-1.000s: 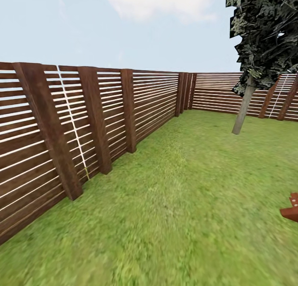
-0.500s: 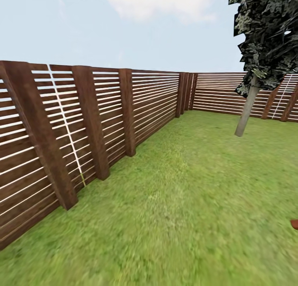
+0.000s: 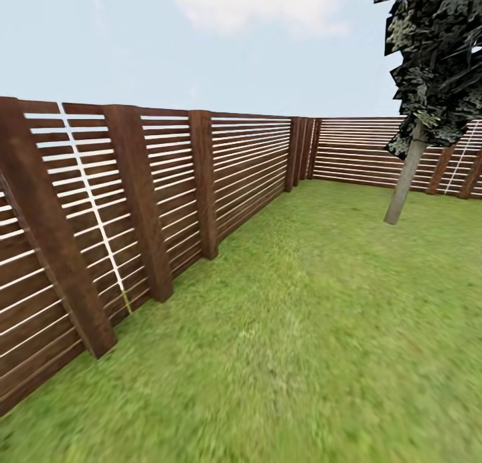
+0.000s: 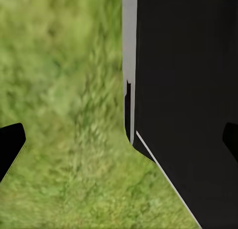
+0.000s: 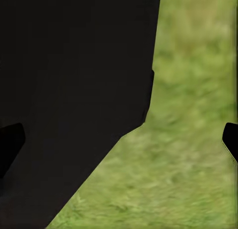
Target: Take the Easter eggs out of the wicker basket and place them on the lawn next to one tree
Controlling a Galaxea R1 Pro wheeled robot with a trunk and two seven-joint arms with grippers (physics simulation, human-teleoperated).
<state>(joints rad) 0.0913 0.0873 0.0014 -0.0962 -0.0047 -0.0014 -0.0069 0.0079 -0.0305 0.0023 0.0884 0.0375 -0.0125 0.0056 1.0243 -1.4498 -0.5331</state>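
As the head view has shifted since a second ago, with the fence [image 3: 134, 202] posts drifting left and the tree [image 3: 405, 182] easing right, I take it that I am moving straight forward. A reddish-brown object that sat at the right edge of the lawn [image 3: 301, 329] a second ago has dropped out of frame as I moved forward; I cannot say what it was.

For the task this means I am in transit. No basket and no eggs are in front of me, so I cannot say where they lie or what the basket holds. The one useful landmark is the tree, standing well off near the far fence, with open grass between me and it.

The left tool [image 4: 119, 139] looks released: its two dark fingertips sit at opposite edges of the wrist view, grass and a black part of the robot between them, nothing gripped. The right tool [image 5: 119, 139] reads the same, tips wide apart and empty over grass.
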